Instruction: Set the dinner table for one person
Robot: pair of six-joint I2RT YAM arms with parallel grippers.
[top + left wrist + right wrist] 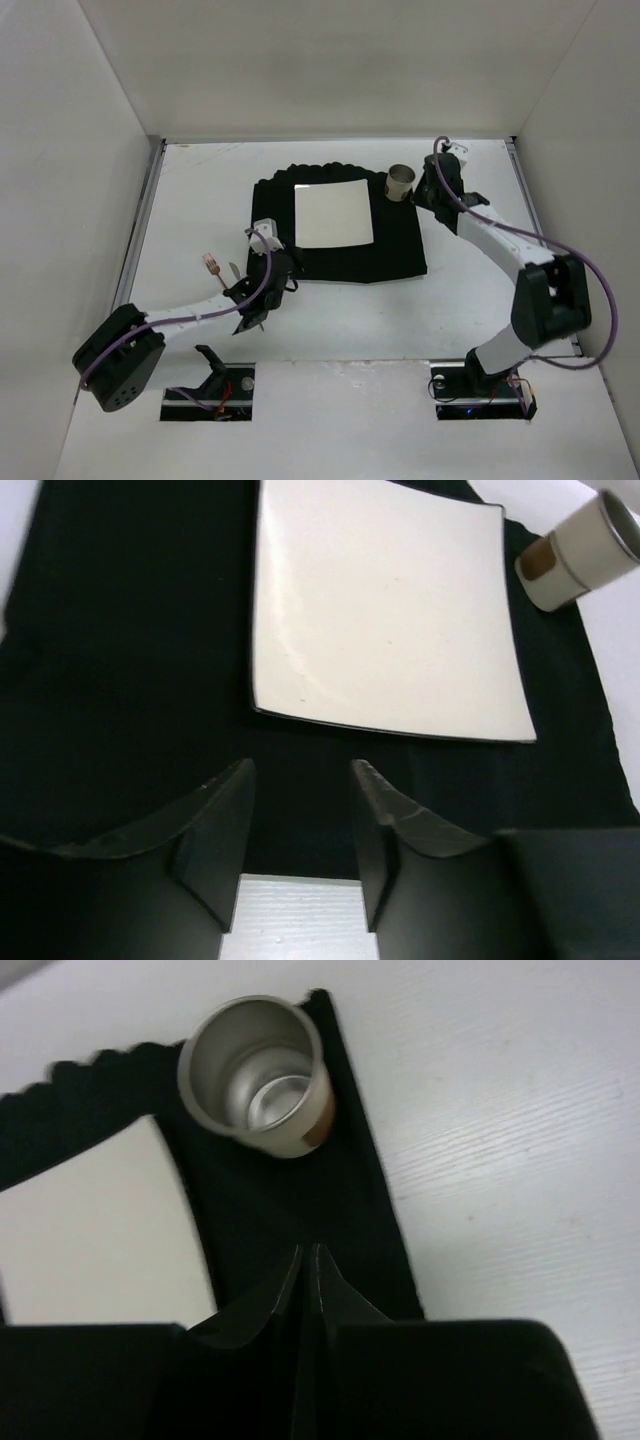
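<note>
On the white dinner table (pixel 200 200) lies a black cloth mat (pixel 400 250) with a square white plate (pixel 333 214) on it. A metal cup (pixel 400 182) stands upright at the mat's far right corner. My left gripper (pixel 280 268) is open and empty at the mat's near left edge; in the left wrist view (pixel 300 770) the plate (pixel 385 610) lies ahead. My right gripper (pixel 428 195) is shut and empty just right of the cup; in the right wrist view (pixel 308 1250) it hovers over the mat's right edge (pixel 360 1200), a little short of the cup (pixel 255 1075).
A small utensil with a pinkish handle (pixel 211 263) and a grey piece (pixel 232 270) lie on the table left of the mat, beside my left arm. White walls enclose the table on three sides. Bare table shows right of the mat (pixel 500 1140).
</note>
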